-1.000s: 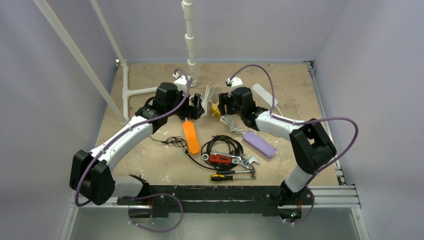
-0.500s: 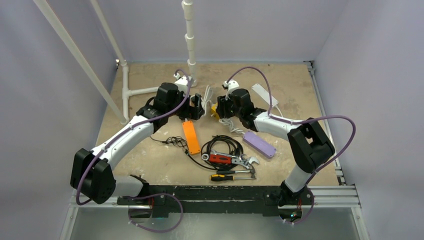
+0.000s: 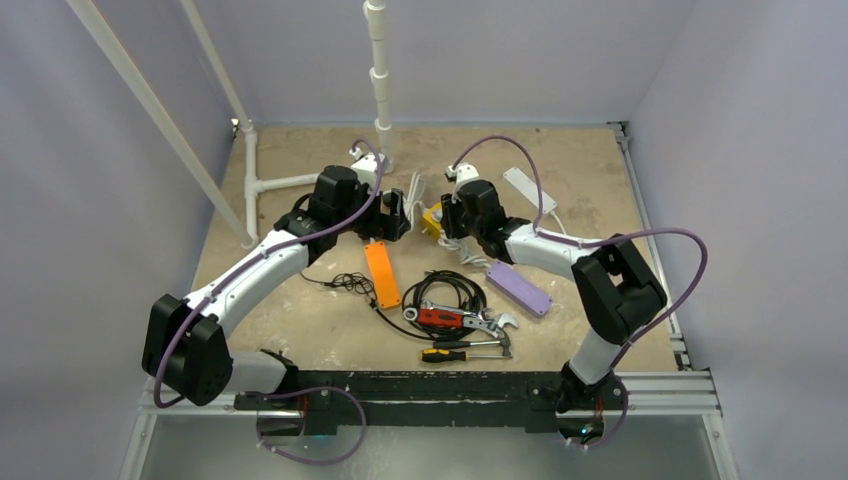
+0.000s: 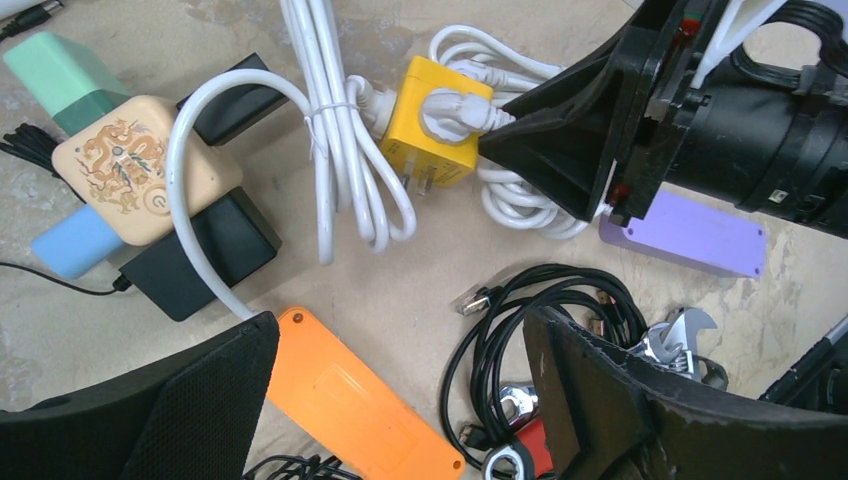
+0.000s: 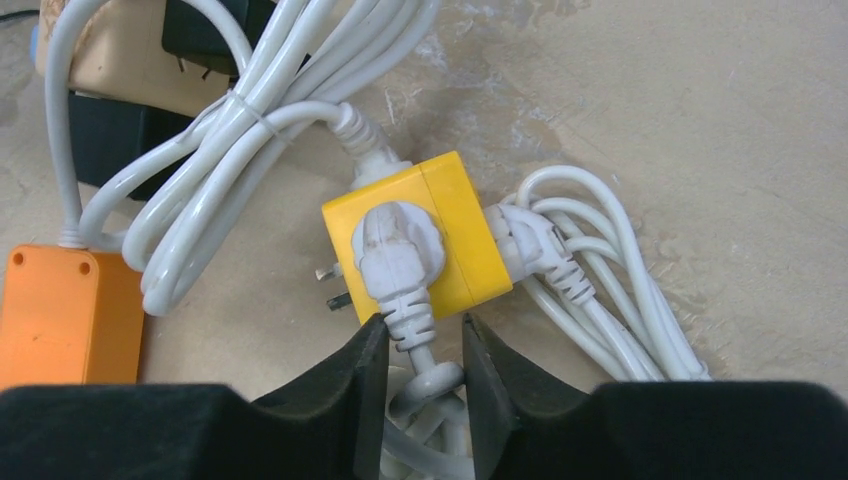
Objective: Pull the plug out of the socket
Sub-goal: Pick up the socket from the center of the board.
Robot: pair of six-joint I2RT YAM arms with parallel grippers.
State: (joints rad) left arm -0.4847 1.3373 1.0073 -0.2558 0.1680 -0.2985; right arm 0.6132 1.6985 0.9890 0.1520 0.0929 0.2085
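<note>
The yellow cube socket [image 5: 455, 215] lies on the tan board with a white plug [image 5: 395, 245] pushed into its upper face; other white plugs sit in its sides. My right gripper [image 5: 420, 330] straddles this plug's ribbed neck and cord, jaws narrow. One finger [image 5: 372, 345] touches the neck and a small gap shows on the other side. In the top view the socket [image 3: 432, 221] sits between both grippers, the right gripper [image 3: 445, 215] against it. My left gripper [image 4: 400, 325] hangs wide open and empty above the board, left of the socket [image 4: 430, 140].
An orange power strip [image 3: 381, 272] lies below the left gripper, a purple one [image 3: 518, 287] and a white one [image 3: 528, 188] to the right. Bundled white cords [image 4: 340, 130], a beige adapter [image 4: 130, 165], black cables [image 3: 445, 290], wrenches [image 3: 460, 320] and a screwdriver [image 3: 455, 353] lie around. White pipes [image 3: 380, 80] stand behind.
My right gripper has moved down to the yellow socket and its jaws have narrowed around the plug's cord. The left arm has not moved.
</note>
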